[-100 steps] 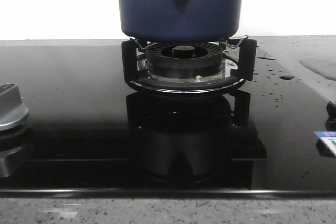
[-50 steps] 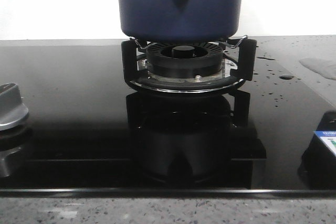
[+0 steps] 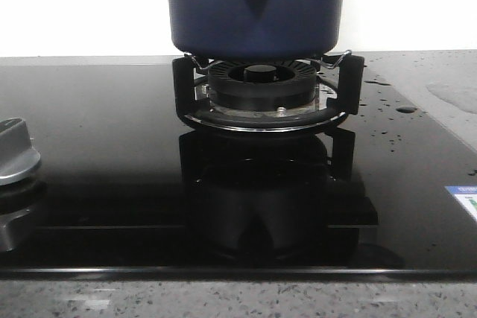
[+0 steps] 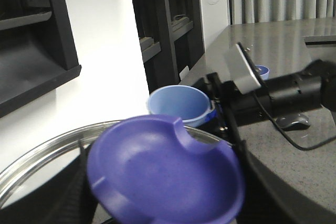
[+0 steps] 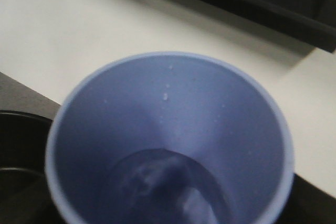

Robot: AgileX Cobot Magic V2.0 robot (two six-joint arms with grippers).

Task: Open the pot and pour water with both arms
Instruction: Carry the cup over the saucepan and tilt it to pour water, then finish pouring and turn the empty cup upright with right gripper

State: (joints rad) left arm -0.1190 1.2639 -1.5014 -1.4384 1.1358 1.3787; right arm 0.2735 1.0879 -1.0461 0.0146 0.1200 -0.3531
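Observation:
The navy pot [image 3: 255,5] stands on the burner, its top out of the front view. No gripper shows in that view. My left gripper [image 4: 163,198] is shut on the purple knob [image 4: 163,177] of a glass lid with a steel rim [image 4: 39,156], with dark fingers [image 4: 73,198] either side of the knob. In the left wrist view my right gripper [image 4: 220,103] holds a light blue cup [image 4: 176,103]. The cup [image 5: 168,140] fills the right wrist view and hides the fingers. Water [image 5: 163,187] lies shallow in its bottom, and drops [image 3: 373,102] dot the hob.
The black burner ring and pan support [image 3: 261,94] sit on a glossy black glass hob [image 3: 104,154]. A silver control knob [image 3: 15,154] is at the left edge. A wet patch [image 3: 456,94] lies on the grey counter at the right. Dark shelving [image 4: 168,30] stands behind.
A dark reflection on the hob's front right grew, then vanished from the front view. The pot has not moved.

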